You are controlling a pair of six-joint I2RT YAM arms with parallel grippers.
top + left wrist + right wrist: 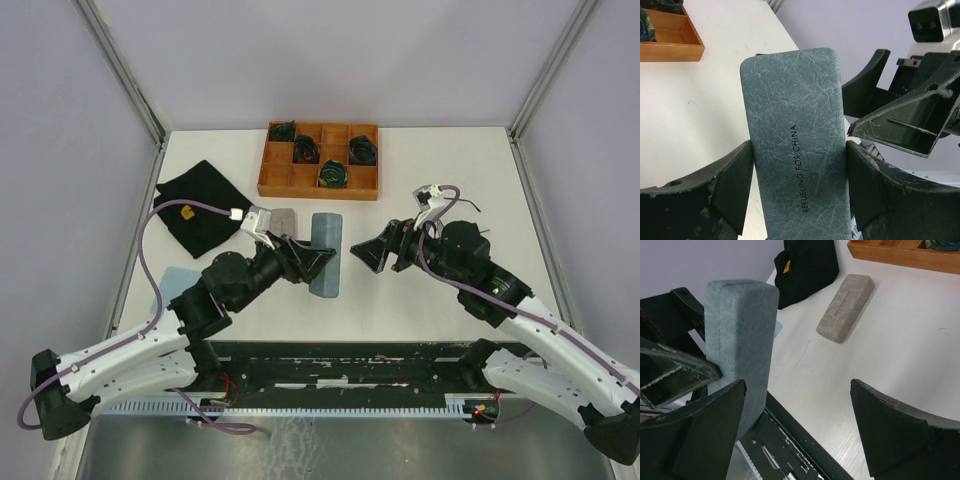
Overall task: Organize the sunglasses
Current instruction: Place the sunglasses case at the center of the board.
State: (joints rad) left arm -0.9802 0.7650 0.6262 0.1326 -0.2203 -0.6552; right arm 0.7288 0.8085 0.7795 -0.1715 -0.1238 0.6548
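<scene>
The left claw (pixel 799 155) was clamped on the blue case (pixel 790 100), one finger pressed to each long side about halfway along it. In the right wrist view the case stood up off the desk (pixel 450 170) instead of lying flat, its long faces bare. That hold looked chosen to present the case to the other arm: gripped by the sides, the lid and seam were left free to be worked.

The right claw (pixel 797 385) had its jaws spread wide and held nothing. It sat just beside the blue case, pointing at it, with one finger near the case's edge but apart from it. My guess is that it was lined up either to pry the case open or to take it over.

One pair of sunglasses showed on the desk, partly hidden behind the right claw. Others may have been shut inside the cases, but that could not be told from outside.

The grey case (pixel 845 307) lay flat and closed on the desk behind the left claw, near the black pouch (pixel 807 265) at the left edge. The wooden tray (pixel 320 193) stood at the far side, well apart from both claws, with dark green bundles (pixel 333 174) in four of its compartments and the others bare. Those open slots seemed the likely place for sorted items, so the task appeared to be at an early stage, with the blue case yet to be opened.
</scene>
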